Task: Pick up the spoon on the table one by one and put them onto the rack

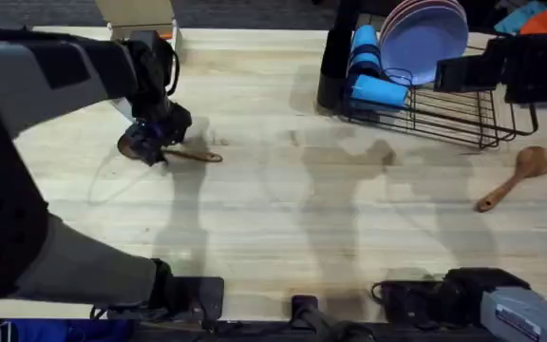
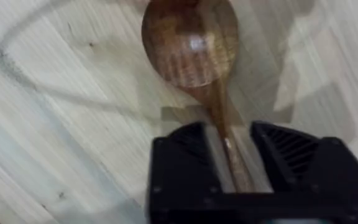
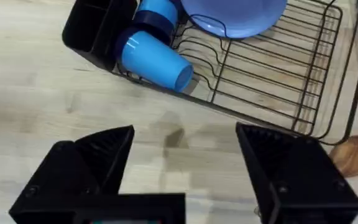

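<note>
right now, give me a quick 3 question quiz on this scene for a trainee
1. True or false: both wooden spoons are already on the rack.
2. Which arm has its jaws around a spoon handle? A) left B) right C) neither
3. Fill in: the blue cup lies on its side next to the black ______ at the rack's end.

Key:
1. False. One spoon lies on the table with its handle between the left gripper jaws; the other spoon lies on the table beside the rack.
2. A. The right gripper is open over the rack.
3. utensil cup.
</note>
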